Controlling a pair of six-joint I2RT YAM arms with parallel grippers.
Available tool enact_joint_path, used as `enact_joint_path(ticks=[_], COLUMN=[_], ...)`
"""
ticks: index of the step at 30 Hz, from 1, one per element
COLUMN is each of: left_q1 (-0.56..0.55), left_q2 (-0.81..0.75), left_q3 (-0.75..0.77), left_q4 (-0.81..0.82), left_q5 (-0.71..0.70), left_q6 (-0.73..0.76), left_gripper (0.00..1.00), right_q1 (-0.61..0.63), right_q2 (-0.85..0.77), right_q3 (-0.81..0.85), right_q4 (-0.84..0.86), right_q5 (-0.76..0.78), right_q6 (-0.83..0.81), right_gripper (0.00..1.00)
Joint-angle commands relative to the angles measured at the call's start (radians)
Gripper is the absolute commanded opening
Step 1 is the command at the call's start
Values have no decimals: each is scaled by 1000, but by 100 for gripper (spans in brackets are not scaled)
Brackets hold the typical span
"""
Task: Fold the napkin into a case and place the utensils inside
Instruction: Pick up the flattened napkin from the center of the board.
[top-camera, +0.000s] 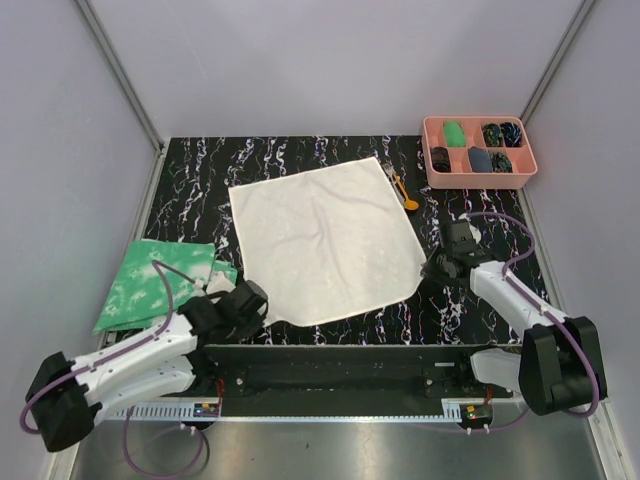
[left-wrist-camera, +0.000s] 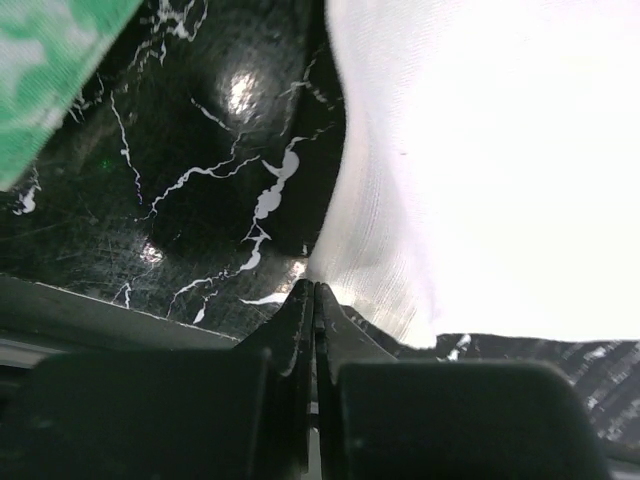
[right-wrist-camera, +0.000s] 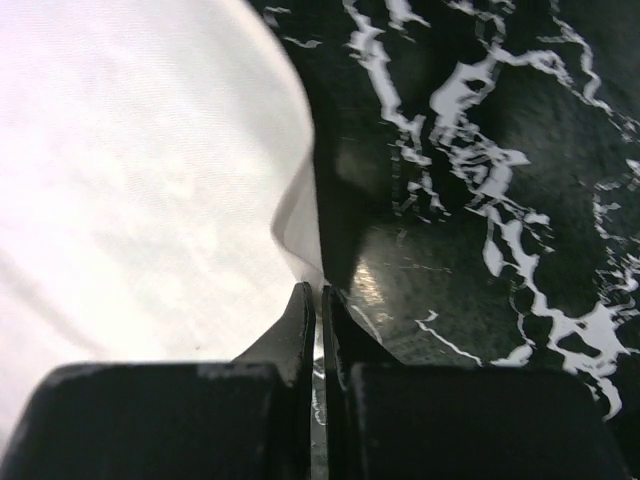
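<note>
The cream-white napkin (top-camera: 325, 240) lies spread open on the black marbled table (top-camera: 200, 190), not folded into a case. My left gripper (top-camera: 262, 300) is shut on its near-left corner; in the left wrist view the napkin (left-wrist-camera: 480, 150) rises in a small ridge to the closed left gripper (left-wrist-camera: 315, 287). My right gripper (top-camera: 430, 268) is shut on the right corner, where the napkin (right-wrist-camera: 130, 150) curls up into the closed right gripper (right-wrist-camera: 319, 290). The utensils lie just off the far-right edge: the fork (top-camera: 388, 172) and the orange spoon (top-camera: 408, 200).
A green-and-white mottled cloth (top-camera: 155, 280) lies at the left, close to my left arm, and shows as the green cloth (left-wrist-camera: 50, 60) in the left wrist view. A pink compartment tray (top-camera: 480, 182) with small dark and green items stands at the back right.
</note>
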Motion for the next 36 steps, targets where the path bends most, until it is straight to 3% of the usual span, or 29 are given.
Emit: enact_joint_path(ticks=[1,5,8,9,10,12,15,24,29,36], left_q1=[-2,-2,-3,-2,-2,-2,-2,-2,-2,-2], left_q2=[-131,-153,-49,-21,8,79,126,125,194,312], left_q3=[52,59,79,85,91,114,133,90,88,72], left_q4=[-85,-134,-171,-177,-181,-188,-169,-122,-92,-74], left_q5=[-109,-89,-65,-48,-39,-14,-17,10,33,81], left_q6=[74,56,55,57,57,63,66,20,19,-30], left_gripper=[0,0,2,33,46,64,65,48,58,53], right_q1=[8,8,8,8,8,10,7,8,8,8], right_q2=[-85,-105,-122,-132,-137,-146,-154,-143,-126,-139], right_q3=[28,28,10,-4,-9,-18,-24,-18,-18,-21], right_q4=[82,75,70,70,67,67,66,64,69,67], right_q5=[-85,-85,-85,-108,-110,-113,-113,-110,-119,-114], right_q6=[-76,-69,-59,-55,-53,-53,-52,-62,-62,-56], right_gripper=[0,0,0,0,0,0,0,0,0,0])
